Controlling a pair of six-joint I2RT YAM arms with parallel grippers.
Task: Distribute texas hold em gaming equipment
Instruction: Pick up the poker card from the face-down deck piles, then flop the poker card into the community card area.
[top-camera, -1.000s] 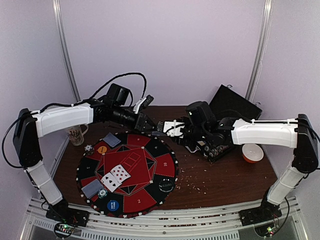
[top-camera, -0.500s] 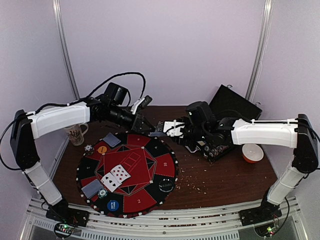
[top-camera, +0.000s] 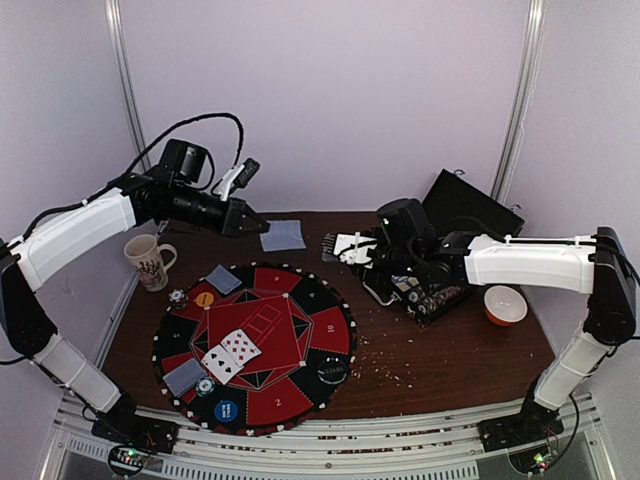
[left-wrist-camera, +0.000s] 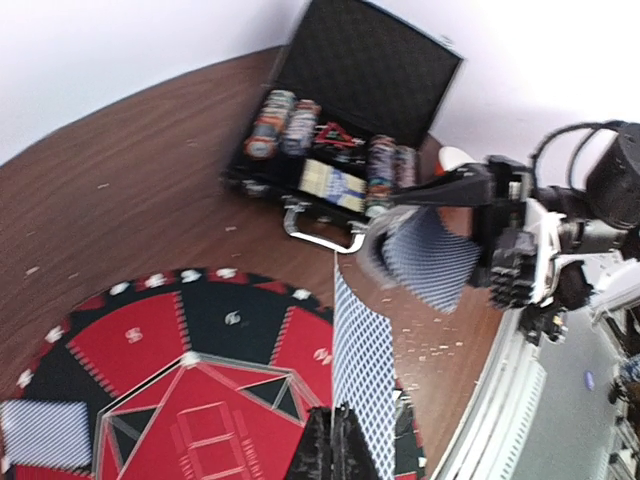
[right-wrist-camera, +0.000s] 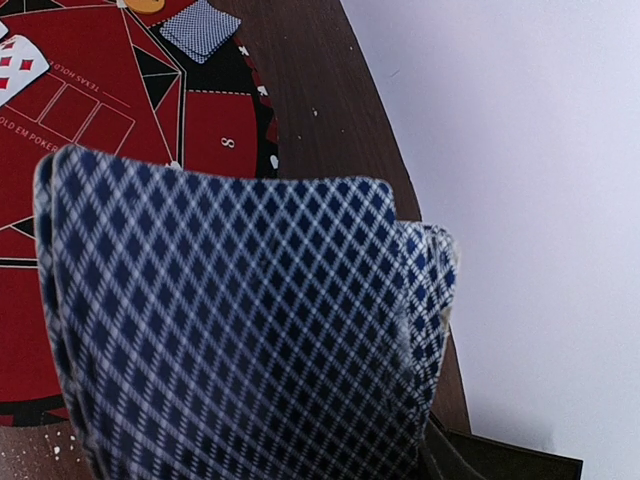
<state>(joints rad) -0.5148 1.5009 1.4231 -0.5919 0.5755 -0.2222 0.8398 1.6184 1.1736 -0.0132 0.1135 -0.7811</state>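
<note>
My left gripper (top-camera: 250, 222) is shut on one grey-blue-backed playing card (top-camera: 283, 236) and holds it in the air behind the round mat (top-camera: 300, 385). In the left wrist view that card (left-wrist-camera: 360, 370) stands tilted, its patterned back showing, clamped between the black fingers (left-wrist-camera: 322, 450). My right gripper (top-camera: 338, 247) is shut on the deck of cards (right-wrist-camera: 240, 320), which fills its wrist view and hides the fingers. On the mat lie two face-up cards (top-camera: 232, 352), face-down cards (top-camera: 223, 279) (top-camera: 184, 377), striped chips (top-camera: 205, 386) (top-camera: 178, 297), and yellow (top-camera: 204, 298), blue (top-camera: 226, 410) and black (top-camera: 332, 371) buttons.
The open black case (top-camera: 470, 215) with chip stacks (left-wrist-camera: 285, 120) sits at the back right, under the right arm. A patterned mug (top-camera: 148, 262) stands at the left edge and an orange bowl (top-camera: 504, 305) at the right. Crumbs dot the wood right of the mat.
My left gripper closed on a card at the deck, then pulled away left and upward with it. The right gripper has stayed almost in place with the deck.
</note>
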